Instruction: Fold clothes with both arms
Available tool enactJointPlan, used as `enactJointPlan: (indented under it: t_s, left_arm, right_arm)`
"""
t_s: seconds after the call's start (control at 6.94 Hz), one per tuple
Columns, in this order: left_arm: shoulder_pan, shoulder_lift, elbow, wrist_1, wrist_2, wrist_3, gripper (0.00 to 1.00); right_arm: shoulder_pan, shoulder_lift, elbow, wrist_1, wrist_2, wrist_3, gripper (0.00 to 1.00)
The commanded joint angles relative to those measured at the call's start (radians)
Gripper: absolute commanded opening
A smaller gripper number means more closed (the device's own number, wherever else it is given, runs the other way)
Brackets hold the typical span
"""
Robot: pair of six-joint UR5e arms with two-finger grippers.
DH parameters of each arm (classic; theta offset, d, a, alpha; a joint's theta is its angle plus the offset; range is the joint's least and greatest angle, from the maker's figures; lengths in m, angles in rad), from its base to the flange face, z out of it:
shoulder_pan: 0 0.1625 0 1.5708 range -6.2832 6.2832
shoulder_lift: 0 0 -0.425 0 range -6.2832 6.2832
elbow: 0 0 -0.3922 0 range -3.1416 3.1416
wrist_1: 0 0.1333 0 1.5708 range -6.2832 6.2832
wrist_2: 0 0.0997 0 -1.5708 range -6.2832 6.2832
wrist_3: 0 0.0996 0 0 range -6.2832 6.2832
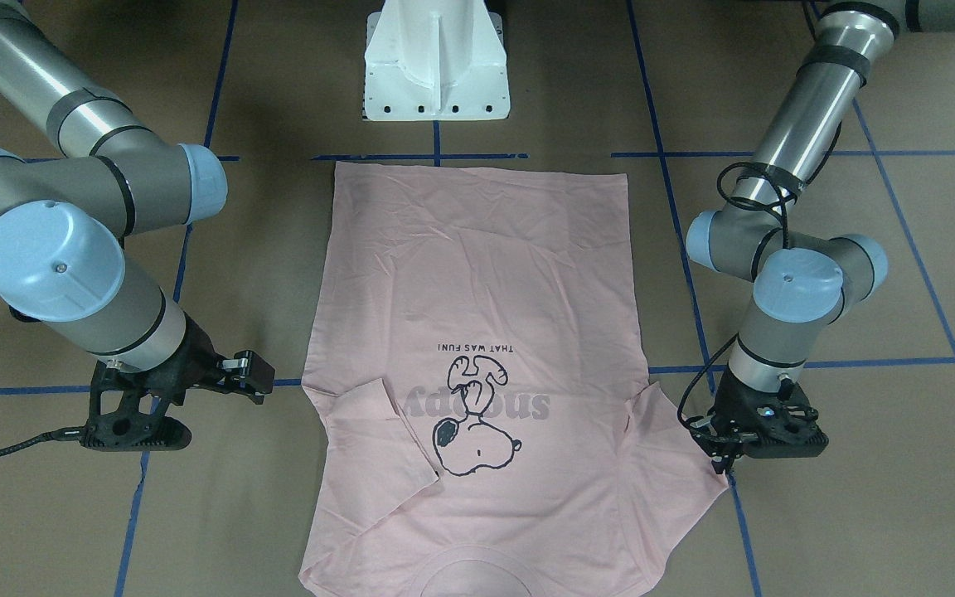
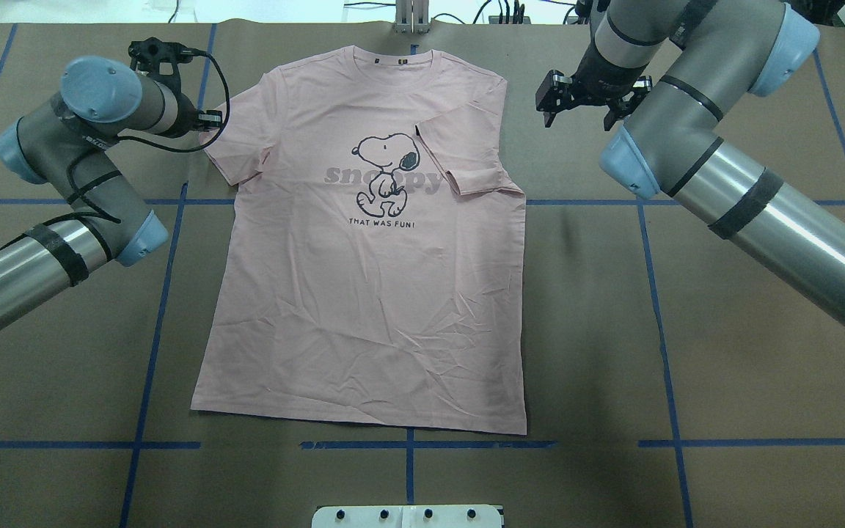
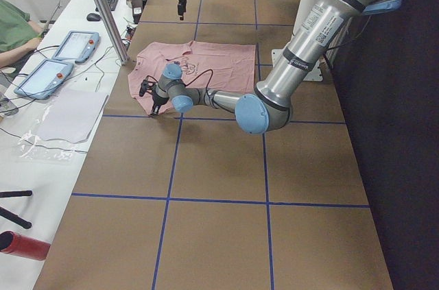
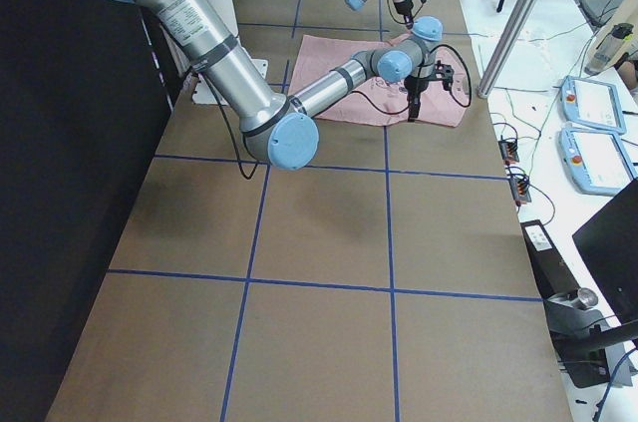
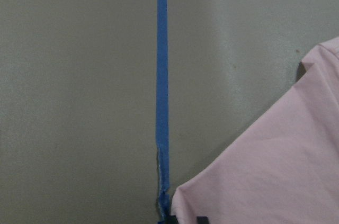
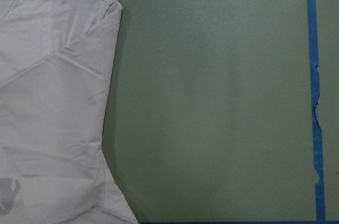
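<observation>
Since the sleeve on the robot's right (image 2: 466, 158) already lies folded inward over the chest and the sleeve on the robot's left (image 2: 235, 154) is spread flat, I judge the left sleeve fold to be the step in hand.

T-shirt (image 2: 364, 293): flat on the table (image 2: 686, 330), print side up. Its long axis runs from the robot's edge of the table to the far edge, with the hem toward the robot and the collar toward the far edge. It sits roughly midway between the left and right edges.

Left end effector (image 1: 728, 454): low, at the outer tip of the spread sleeve, touching it. The left wrist view shows only the sleeve corner and a blue tape line (image 5: 162, 102), with the fingertips just in view at the bottom edge. The jaws are nearly closed and taking hold of the cloth.

Right end effector (image 2: 582, 103): over bare table, near the folded shoulder but apart from it, on the side toward the right edge. The jaws look parted, with nothing between them.

Relation that matters: the shirt lies toward the right edge from the left end effector, so the sleeve has to travel that way, across the long axis and toward the print. The left arm is plainly the nearer one for this. The thin cloth may drag the shoulder along if it is lifted too little.
</observation>
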Motion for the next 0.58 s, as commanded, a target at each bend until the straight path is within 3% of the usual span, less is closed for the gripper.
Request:
enactJointPlan:
  t_s: [0.0, 0.14, 0.43]
  left_arm:
    - [-0.008, -0.047, -0.073, 0.131, -0.108, -0.019, 0.00]
    - [-0.007, -0.123, -0.107, 0.226, -0.111, -0.124, 0.00]
    - [0.014, -0.256, -0.068, 0.252, -0.112, -0.262, 0.00]
  right_arm:
    - [0.000, -0.003, -0.003, 0.000, 0.000, 0.000, 1.00]
    - [0.000, -0.004, -0.005, 0.000, 0.000, 0.000, 1.00]
    - [-0.002, -0.009, -0.005, 0.002, 0.000, -0.001, 1.00]
